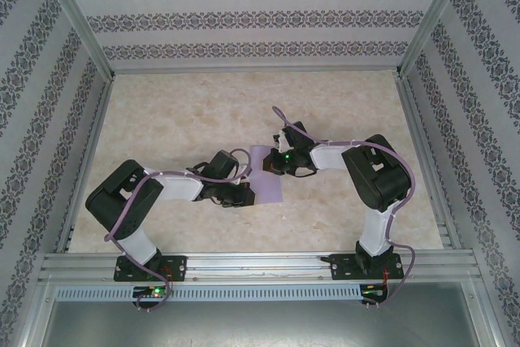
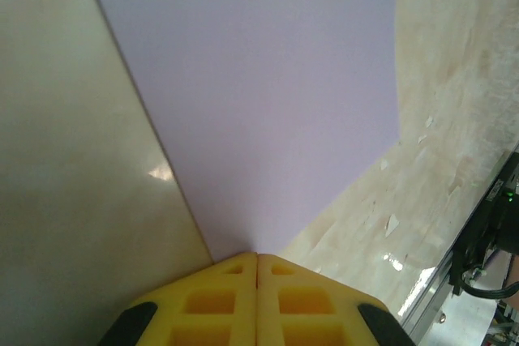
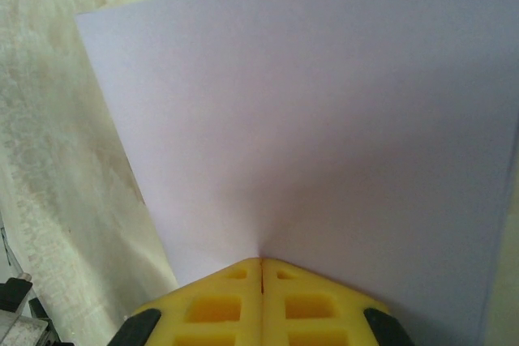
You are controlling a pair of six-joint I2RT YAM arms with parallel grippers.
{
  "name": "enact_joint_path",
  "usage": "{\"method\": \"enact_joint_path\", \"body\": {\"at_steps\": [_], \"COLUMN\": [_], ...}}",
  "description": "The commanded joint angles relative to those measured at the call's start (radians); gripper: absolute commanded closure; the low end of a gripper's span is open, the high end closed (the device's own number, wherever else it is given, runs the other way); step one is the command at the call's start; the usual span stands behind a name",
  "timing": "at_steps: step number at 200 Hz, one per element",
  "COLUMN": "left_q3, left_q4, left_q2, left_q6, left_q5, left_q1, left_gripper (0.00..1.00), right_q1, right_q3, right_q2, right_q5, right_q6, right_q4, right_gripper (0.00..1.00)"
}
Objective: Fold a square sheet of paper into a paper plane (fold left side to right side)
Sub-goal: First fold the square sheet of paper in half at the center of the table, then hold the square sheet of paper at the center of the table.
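Sheet: your square sheet of paper [image 1: 268,188] sits mid-table, between the two wrists. It's plain lilac, and no crease is visible in either wrist view.
Left gripper [image 2: 257,258]: the yellow fingers [image 2: 212,304] are pressed together. A corner of the sheet runs straight under the tips, so it's pressing on the sheet near that corner.
Right gripper [image 3: 261,263]: its tips are also together, pressed down on the sheet, inside its edges. The paper fans out away from them.
Top view: your left arm meets the sheet at its near-left side. The right arm comes in at the far-right side, and both wrists cover part of the paper.
Table [image 1: 179,119]: beige marbled top, showing on both sides of the sheet.
Lift: you can't tell from these views whether the sheet lies flat or hangs just off the surface.
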Motion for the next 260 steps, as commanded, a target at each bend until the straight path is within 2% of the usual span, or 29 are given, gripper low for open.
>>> {"method": "enact_joint_path", "body": {"at_steps": [1, 32, 56, 125, 178, 216, 260], "left_q3": [-0.011, 0.092, 0.152, 0.321, 0.439, 0.445, 0.379], "left_q4": [-0.192, -0.323, -0.363, -0.309, -0.274, -0.302, -0.277], "left_q2": [-0.040, -0.149, -0.168, 0.059, 0.229, 0.287, 0.281], "left_q6": [0.026, 0.093, 0.133, 0.193, 0.172, 0.171, 0.123], "left_q5": [0.019, 0.009, 0.015, 0.003, -0.017, -0.091, -0.119], "left_q1": [-0.018, 0.040, 0.101, 0.121, 0.102, 0.090, 0.088], "left_gripper": [0.94, 0.93, 0.92, 0.93, 0.94, 0.95, 0.97], "right_q1": [-0.003, 0.003, 0.006, 0.010, 0.020, 0.020, 0.019], "right_q3": [-0.029, -0.028, -0.025, -0.023, -0.018, -0.018, 0.032], "right_q2": [0.026, 0.018, 0.012, 0.005, 0.009, -0.008, -0.050], "right_q5": [0.109, 0.102, 0.108, 0.116, 0.112, 0.105, 0.047], "right_q6": [-0.040, -0.048, -0.047, -0.045, -0.041, -0.032, -0.021], "right_q4": [-0.120, -0.117, -0.117, -0.115, -0.109, -0.099, -0.090], "right_gripper": [1.00, 1.00, 1.00, 1.00, 1.00, 1.00, 1.00]}}
